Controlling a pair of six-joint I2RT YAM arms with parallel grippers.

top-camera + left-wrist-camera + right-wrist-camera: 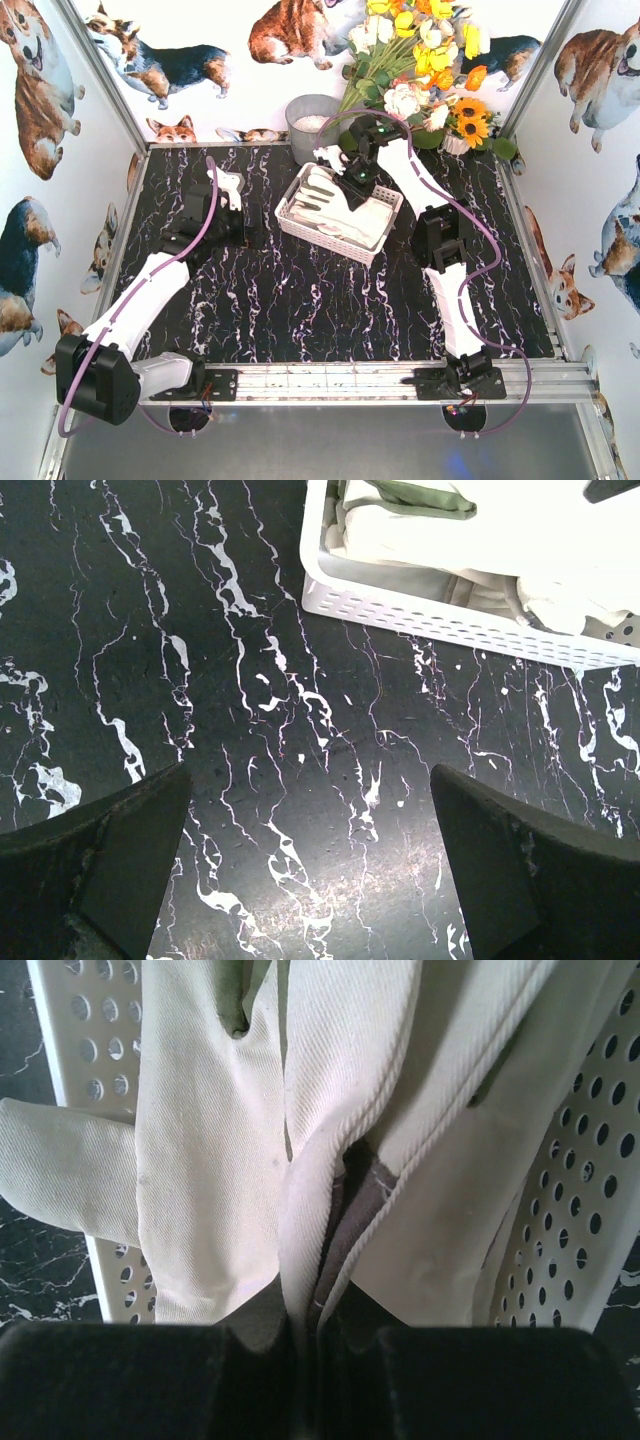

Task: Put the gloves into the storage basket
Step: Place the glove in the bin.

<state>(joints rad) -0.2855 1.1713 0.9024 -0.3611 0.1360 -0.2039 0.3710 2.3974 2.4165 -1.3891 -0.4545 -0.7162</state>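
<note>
The right gripper (312, 1335) is pressed together on a glove (220, 1140). It pinches a fold of the cloth, and a bit of grey patch shows right in the pinch. The glove hangs down from the gripper, and the holed walls of the basket (322, 242) show on both sides of it in the right wrist view. So the glove is already over the inside of the basket, near its middle, which I think is why it is held there: if it is let go, it should land inside and not on the surface (150, 630). One finger of the glove sticks out sideways across the wall, so that bit may catch on the rim. More gloves (350, 215) already lie flat in the basket, piled on each other. The left gripper (310, 775) is spread wide and holds nothing. It hangs well above bare dark surface, just beside the near side of the basket, out of the way of the right arm. The next move is probably to lower the glove a little and let the pinch go. I see no glove left outside the basket.
</note>
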